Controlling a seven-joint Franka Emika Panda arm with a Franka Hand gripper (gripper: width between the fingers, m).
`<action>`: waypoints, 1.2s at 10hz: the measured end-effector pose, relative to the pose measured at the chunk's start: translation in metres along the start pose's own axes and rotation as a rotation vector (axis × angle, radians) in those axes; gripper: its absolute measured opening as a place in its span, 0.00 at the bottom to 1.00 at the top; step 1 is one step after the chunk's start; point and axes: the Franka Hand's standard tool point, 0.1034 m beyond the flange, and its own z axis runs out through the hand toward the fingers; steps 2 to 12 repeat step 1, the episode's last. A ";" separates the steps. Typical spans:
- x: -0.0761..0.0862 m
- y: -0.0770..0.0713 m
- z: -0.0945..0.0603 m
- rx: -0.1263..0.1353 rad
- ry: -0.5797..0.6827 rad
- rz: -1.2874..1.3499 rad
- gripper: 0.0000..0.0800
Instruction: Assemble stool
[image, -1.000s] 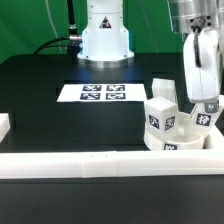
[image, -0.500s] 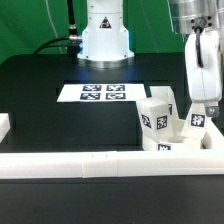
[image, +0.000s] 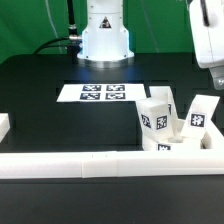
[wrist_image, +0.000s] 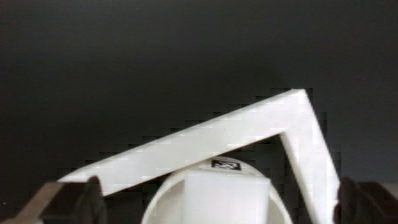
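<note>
The round white stool seat (image: 181, 150) lies at the exterior view's right, against the front rail. Three chunky white tagged legs stand upright on it: one at the front left (image: 153, 119), one behind (image: 164, 96) and one at the right (image: 203, 113). My gripper (image: 212, 62) hangs above the right leg, clear of it and partly cut off by the frame edge. In the wrist view the gripper (wrist_image: 217, 208) is open. Its dark fingers (wrist_image: 68, 202) stand wide on either side of the leg's plain white top (wrist_image: 224, 178) without touching it.
A long white rail (image: 90, 164) runs along the table's front and turns a corner (wrist_image: 240, 130) near the seat. The marker board (image: 103, 93) lies mid-table before the robot base (image: 105, 32). A small white piece (image: 3, 126) sits at the left edge.
The gripper opened, let go of the right leg and rose straight up. The leg stays upright on the seat.
</note>
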 end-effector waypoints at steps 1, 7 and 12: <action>0.000 0.000 0.000 0.000 0.000 -0.001 0.81; 0.000 0.000 0.000 0.000 0.000 -0.001 0.81; 0.000 0.000 0.000 0.000 0.000 -0.001 0.81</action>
